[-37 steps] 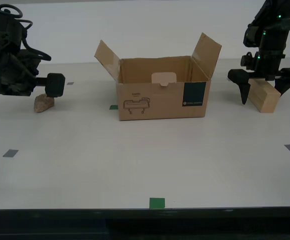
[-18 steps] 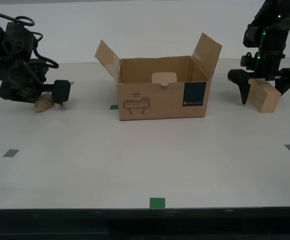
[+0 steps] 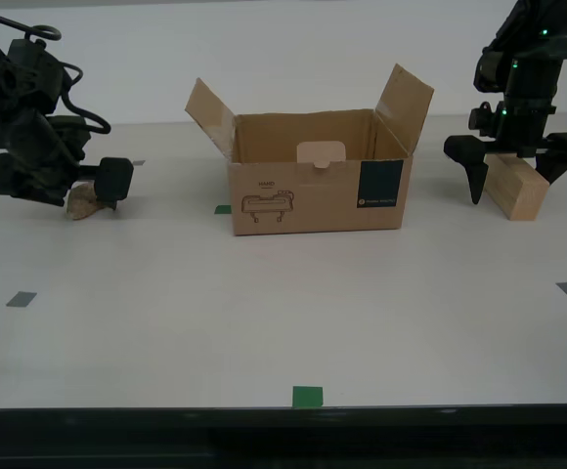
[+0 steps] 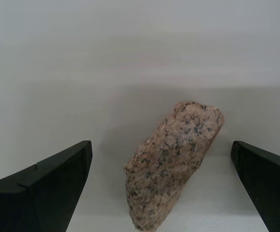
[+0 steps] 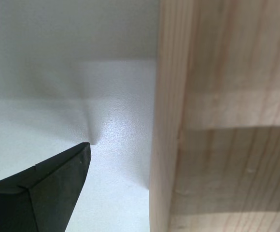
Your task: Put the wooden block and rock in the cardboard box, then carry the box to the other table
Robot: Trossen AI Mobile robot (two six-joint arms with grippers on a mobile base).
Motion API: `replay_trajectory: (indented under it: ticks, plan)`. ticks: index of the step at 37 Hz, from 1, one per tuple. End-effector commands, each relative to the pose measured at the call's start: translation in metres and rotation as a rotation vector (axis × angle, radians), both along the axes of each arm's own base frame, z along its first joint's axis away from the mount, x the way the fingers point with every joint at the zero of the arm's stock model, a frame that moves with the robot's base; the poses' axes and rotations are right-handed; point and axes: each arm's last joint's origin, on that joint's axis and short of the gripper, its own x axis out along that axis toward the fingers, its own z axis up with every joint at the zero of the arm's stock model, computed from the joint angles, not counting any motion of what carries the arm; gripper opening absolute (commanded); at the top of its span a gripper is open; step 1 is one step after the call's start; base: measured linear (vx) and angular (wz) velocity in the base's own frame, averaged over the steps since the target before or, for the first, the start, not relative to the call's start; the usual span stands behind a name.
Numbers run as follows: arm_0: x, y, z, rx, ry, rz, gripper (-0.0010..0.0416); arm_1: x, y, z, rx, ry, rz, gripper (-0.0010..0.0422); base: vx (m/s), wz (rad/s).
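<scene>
The brown corrugated cardboard box (image 3: 318, 186), with a dark teal label panel and a black line drawing on its front, sits open on the whitish table (image 3: 283, 322), both side flaps raised and angled outward. The small lumpy beige-pink speckled rock (image 3: 84, 201) lies on the table well apart from the box, toward the exterior view's left. My second gripper (image 3: 54, 184) is low over it; in the second wrist view the rock (image 4: 171, 162) sits between the two black fingers (image 4: 43, 191), which are spread wide with a clear gap to the stone on either side, no contact. The pale tan rectangular wooden block (image 3: 514, 186) rests on the table toward the exterior view's right, near the box but apart from it. My first gripper (image 3: 521, 168) straddles the block, fingers spread. In the first wrist view the block (image 5: 227, 116) fills most of the frame and one black finger (image 5: 43, 188) stands off from its face with bare table showing between. Small green and grey tape marks dot the table.
</scene>
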Motion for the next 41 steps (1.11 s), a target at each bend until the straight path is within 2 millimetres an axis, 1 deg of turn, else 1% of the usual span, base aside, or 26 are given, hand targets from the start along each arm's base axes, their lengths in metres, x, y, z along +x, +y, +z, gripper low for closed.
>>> replay_trajectory:
  ticks: [1, 11, 17, 41]
  plan:
    - [-0.0001, 0.0007, -0.0001, -0.003, 0.001, -0.001, 0.0394, -0.0003, -0.0001, -0.0001, 0.003, 0.001, -0.001, 0.0396, 0.000, 0.000]
    - [0.0003, 0.0007, -0.0001, -0.002, -0.002, -0.002, 0.0392, 0.0000, -0.0001, 0.0001, 0.003, 0.001, -0.001, 0.0396, 0.000, 0.000]
    - [0.0005, 0.0009, -0.0001, -0.003, -0.005, -0.001, 0.0381, 0.0000, -0.0001, 0.0001, -0.002, 0.000, 0.006, 0.0396, 0.000, 0.000]
    - [0.0018, 0.0016, -0.0001, -0.002, -0.018, 0.000, 0.0281, 0.0016, -0.0001, 0.0014, -0.012, -0.008, 0.021, 0.0396, 0.000, 0.000]
